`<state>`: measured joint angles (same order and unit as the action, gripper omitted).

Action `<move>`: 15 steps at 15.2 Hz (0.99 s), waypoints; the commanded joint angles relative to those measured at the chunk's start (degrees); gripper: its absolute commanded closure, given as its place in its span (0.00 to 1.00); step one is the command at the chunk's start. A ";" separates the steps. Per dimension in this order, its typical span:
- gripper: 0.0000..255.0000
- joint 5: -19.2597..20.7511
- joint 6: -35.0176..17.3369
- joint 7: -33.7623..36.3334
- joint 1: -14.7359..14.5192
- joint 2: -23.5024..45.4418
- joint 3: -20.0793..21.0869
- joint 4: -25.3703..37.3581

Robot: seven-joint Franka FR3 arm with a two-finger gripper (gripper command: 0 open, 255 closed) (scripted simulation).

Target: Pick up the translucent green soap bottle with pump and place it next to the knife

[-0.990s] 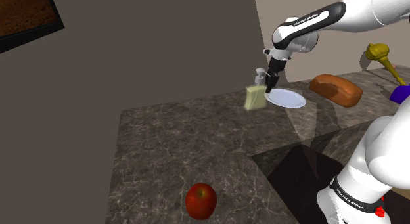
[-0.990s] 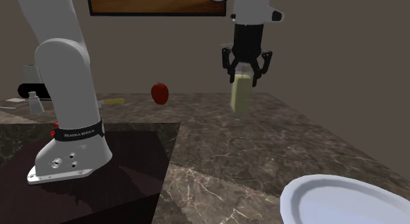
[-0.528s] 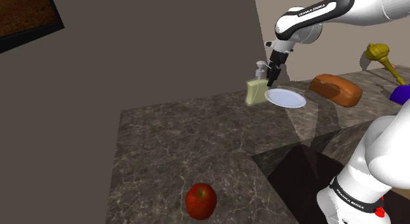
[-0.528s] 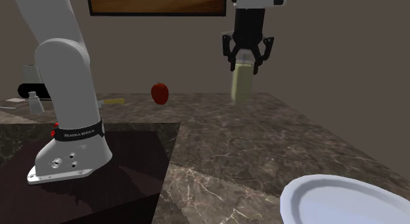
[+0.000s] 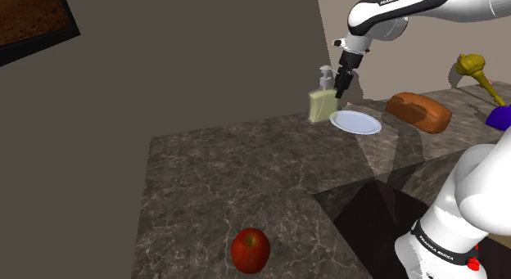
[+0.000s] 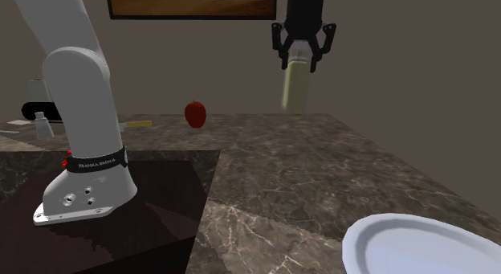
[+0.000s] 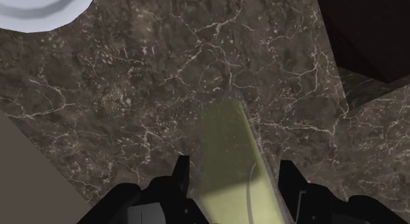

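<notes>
Quick rundown of where you're at: your gripper [image 6: 300, 63] is clamped on the bottle [image 6: 295, 89], grabbing it up near the top. The bottle hangs upright in the air, clear of the counter [image 6: 321, 176]. In the second exterior view its pale yellow-green body shows against the wall, and its bottom end sits about level with the counter's far edge. In the wrist view you're looking straight down the see-through body. The two black fingers [image 7: 180, 180] flank it on either side, and there's dark marble below.

In the shoulder view the white pump [image 5: 327, 73] sticks out just left of the gripper. The bottle hovers over the counter's back edge, just left of the white plate [image 5: 355, 122]. A brown loaf [image 5: 418, 111] sits further right, past the plate. The red apple [image 5: 250, 249] is way down at the near end of the counter, well apart from the bottle.

About the knife [image 6: 138, 123]: in the second exterior view a thin yellowish handle lies on the counter between the apple and the white arm [image 6: 80, 112], and I'm taking that for it. The blade end is hidden behind the arm, so I can't tell you more. The bottle is well apart from it, off to the right of the apple in that view.
</notes>
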<state>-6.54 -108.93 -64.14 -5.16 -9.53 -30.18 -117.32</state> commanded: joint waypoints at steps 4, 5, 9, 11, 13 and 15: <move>1.00 0.29 3.77 0.65 -0.01 -0.35 0.12 3.51; 1.00 0.34 4.52 0.79 -0.03 -0.40 0.15 4.23; 1.00 0.43 7.54 1.29 -0.09 -0.47 0.25 7.23; 1.00 0.43 9.06 1.50 -0.12 -0.42 0.27 8.81; 1.00 0.40 10.59 1.70 -0.16 -0.31 0.28 10.45; 1.00 0.34 12.13 1.87 -0.19 -0.14 0.28 12.15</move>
<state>-6.12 -97.66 -62.44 -5.29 -9.84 -29.94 -106.20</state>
